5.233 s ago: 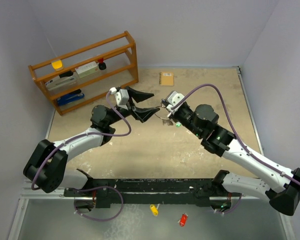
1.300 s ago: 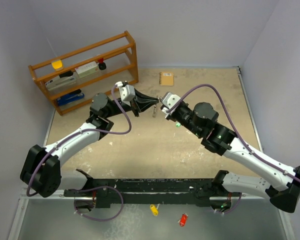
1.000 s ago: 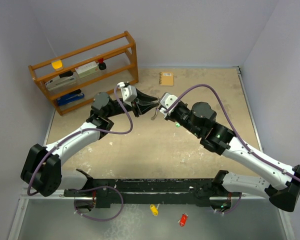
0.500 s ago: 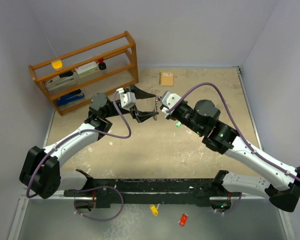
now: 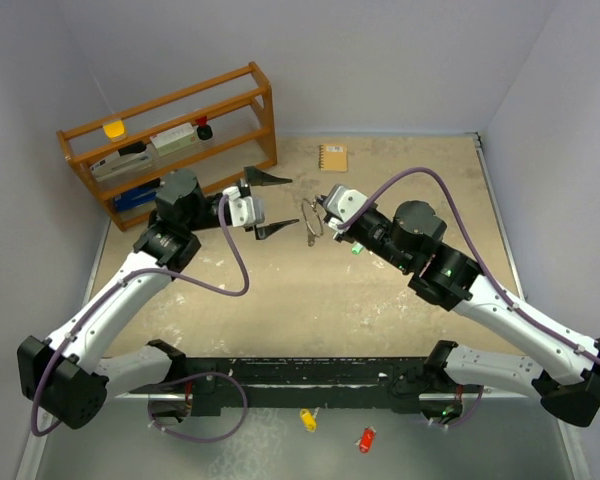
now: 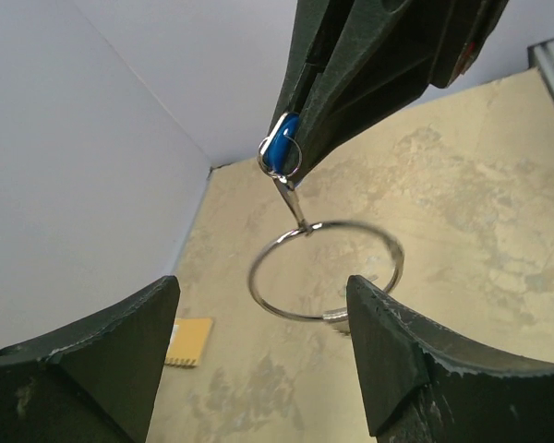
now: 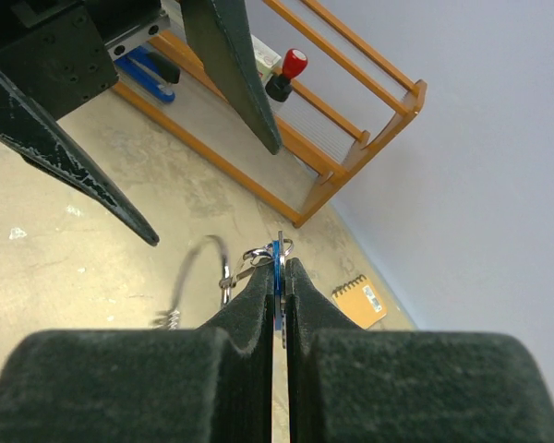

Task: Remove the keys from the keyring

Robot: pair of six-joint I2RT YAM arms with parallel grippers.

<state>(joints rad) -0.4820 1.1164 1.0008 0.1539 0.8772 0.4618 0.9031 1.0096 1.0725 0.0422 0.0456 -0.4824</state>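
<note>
My right gripper [image 5: 323, 214] is shut on the blue-tagged key [image 7: 278, 254], held above the table. The thin silver keyring [image 5: 310, 222] hangs from that key by a small link. It also shows in the right wrist view [image 7: 226, 272] and in the left wrist view [image 6: 337, 316], below the blue tag [image 6: 277, 150]. My left gripper [image 5: 273, 205] is open and empty, a little to the left of the ring, with one finger on each side of it in the left wrist view [image 6: 260, 284]. The green-tagged key lies on the table.
A wooden rack [image 5: 170, 140] holding small items stands at the back left. A yellow notebook [image 5: 333, 157] lies at the back of the table. A yellow tag [image 5: 307, 418] and a red tag [image 5: 366, 438] lie on the front ledge below the arm bases.
My left gripper was closed up against the ring beside the right gripper. It has opened and drawn back to the left. The right gripper still holds the blue key with the ring hanging.
</note>
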